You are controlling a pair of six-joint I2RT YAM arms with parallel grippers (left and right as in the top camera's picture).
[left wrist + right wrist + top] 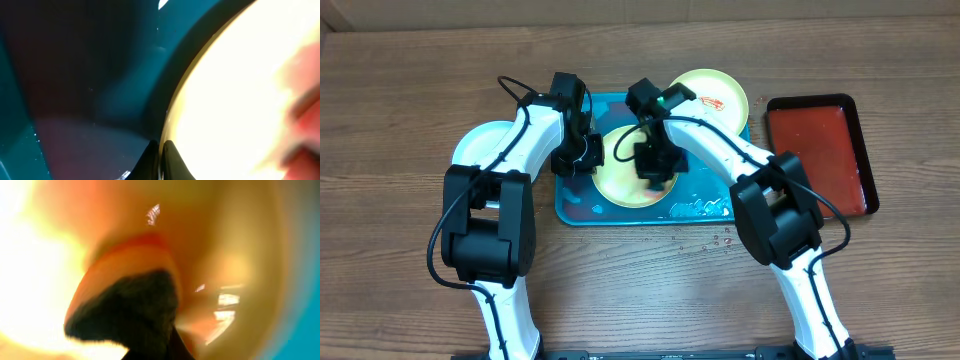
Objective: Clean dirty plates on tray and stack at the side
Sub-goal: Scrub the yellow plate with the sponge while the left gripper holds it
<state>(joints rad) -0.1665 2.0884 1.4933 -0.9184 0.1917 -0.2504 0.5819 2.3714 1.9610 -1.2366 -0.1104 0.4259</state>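
A pale yellow-green plate (620, 187) lies in the middle of the turquoise tray (570, 205). My left gripper (576, 157) is shut on its left rim; the left wrist view shows the fingers (161, 156) pinching the plate's edge (240, 90) over the tray floor (100, 75). My right gripper (655, 168) is shut on a dark sponge (130, 310) and presses it on the plate's orange-smeared surface (230, 255). A second yellow-green plate (712, 98) with a red smear sits at the tray's far right corner. A pale blue-white plate (470, 152) lies left of the tray, partly under my left arm.
A smaller red tray with a black rim (820, 155) lies on the table at the right. Water pools in the turquoise tray's front right corner (702, 208), and droplets lie on the wooden table (722, 240) just in front of it.
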